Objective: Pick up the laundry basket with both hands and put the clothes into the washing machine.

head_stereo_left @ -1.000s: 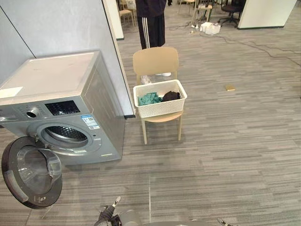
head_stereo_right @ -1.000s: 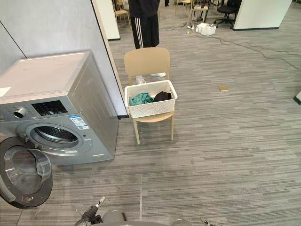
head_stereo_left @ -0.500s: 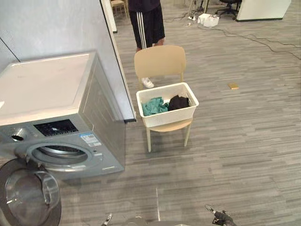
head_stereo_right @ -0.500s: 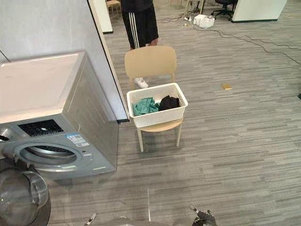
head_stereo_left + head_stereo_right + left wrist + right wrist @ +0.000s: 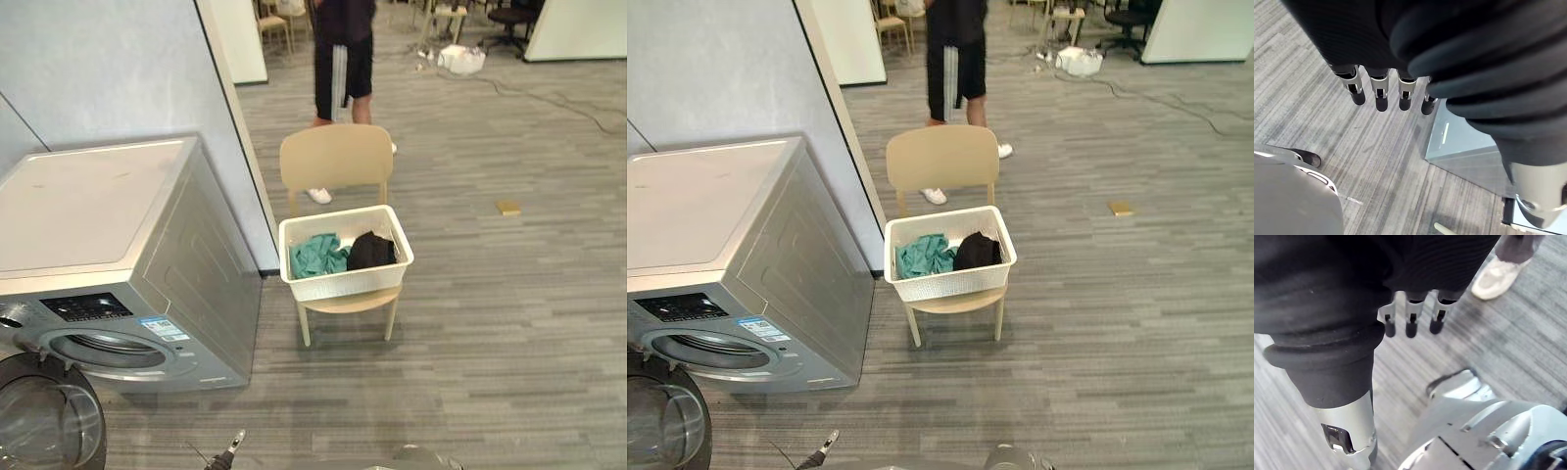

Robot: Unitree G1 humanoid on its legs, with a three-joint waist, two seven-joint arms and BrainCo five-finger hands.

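Washing machine (image 5: 108,255) at left, its door (image 5: 44,431) open near. Chair (image 5: 336,157) to its right carries the basket (image 5: 345,282) with clothes (image 5: 313,257) inside. Left hand (image 5: 1381,95) and right hand (image 5: 1411,318) hang straight-fingered, empty, well apart from the basket. Risk: an uneven grab tips it off the seat.

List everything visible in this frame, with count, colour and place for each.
washing machine: 1, silver-grey, on the floor to the robot's left, beside a grey wall panel
door: 1, dark-rimmed, swung open at the machine's front
chair: 1, beige, right of the machine
laundry basket: 1, white, on the chair seat
teal garment: 1, in the basket, left side
black garment: 1, in the basket, right side
flat yellow thing: 1, on the floor right of the chair
person: 1, dark clothes, white shoes, standing behind the chair
left hand: silver, dark tips, fingers straight, holding nothing
right hand: same, holding nothing
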